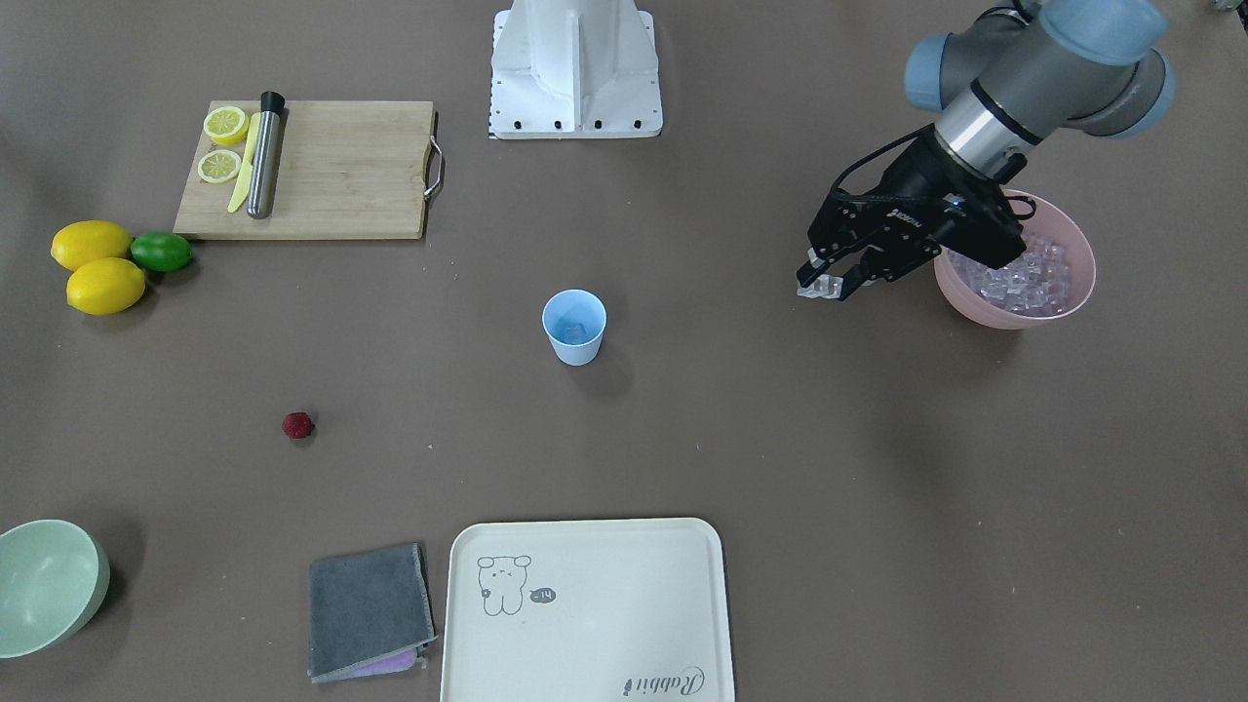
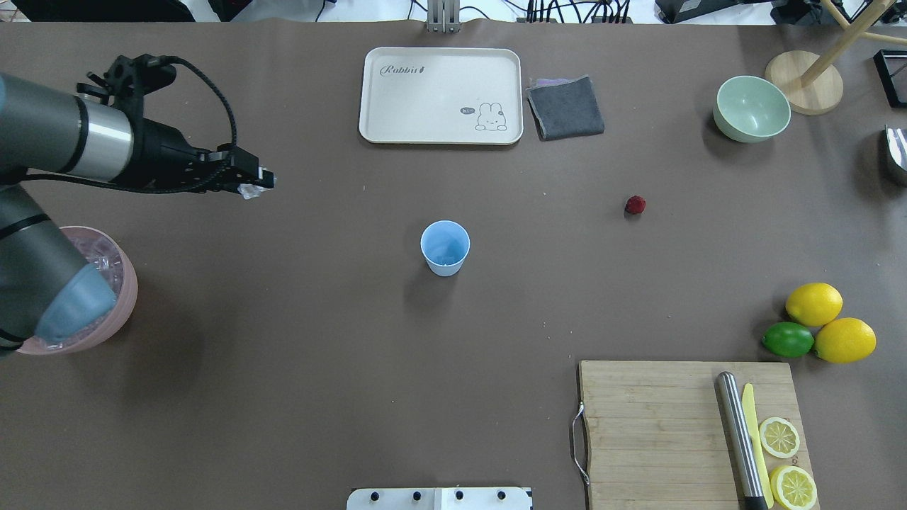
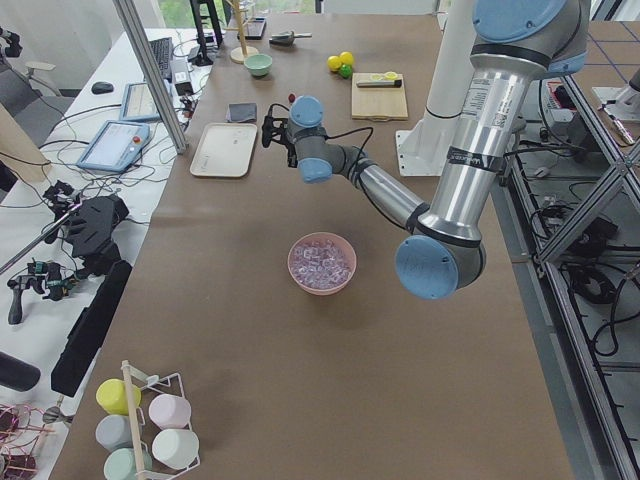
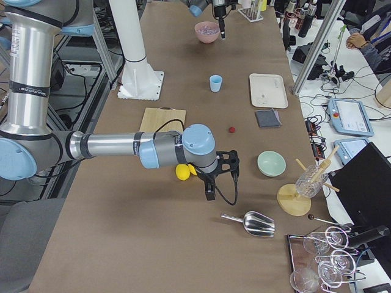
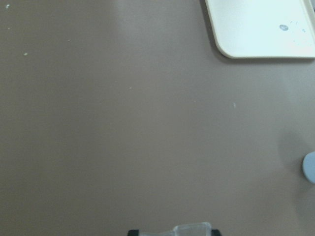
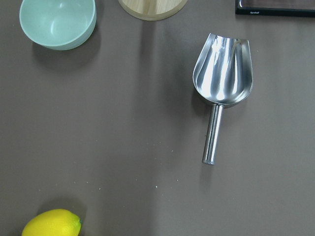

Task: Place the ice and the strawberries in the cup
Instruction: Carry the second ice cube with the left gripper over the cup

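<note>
Overhead exterior footage showed the cup (image 2: 445, 248) standing upright near the middle of the table (image 2: 283, 368), mouth up and apart from everything else. Whether anything lay in its bottom was too faint to tell. The strawberry (image 2: 635, 205) lay alone on the bare table, well off to the robot's right of the cup and a little farther from the base.

Two ice cubes were pinched between the fingers of the left gripper (image 2: 261, 183), which was clamped on them. The gripper hung above the table just outside the pink bowl (image 1: 1009, 316), between that bowl and the cup and well short of the cup. The rest of the ice (image 1: 1035, 276) was heaped in the pink bowl at the robot's left end.

The right gripper (image 4: 209, 194) appeared only in the right-side view, hanging above the table near the lemons (image 2: 813, 303) and the lime (image 2: 787, 339). I could tell from there that its fingers were wide apart. Its wrist camera looked down on a metal scoop (image 6: 222, 83) lying flat and on the pale-green bowl (image 6: 57, 22).

A cream tray (image 2: 425, 106) and a folded grey cloth (image 2: 565, 108) lay side by side along the far edge. A wooden cutting board (image 2: 652, 425) near the base carried lemon slices (image 2: 779, 437), a yellow knife (image 2: 754, 432) and a steel muddler (image 2: 737, 439).
</note>
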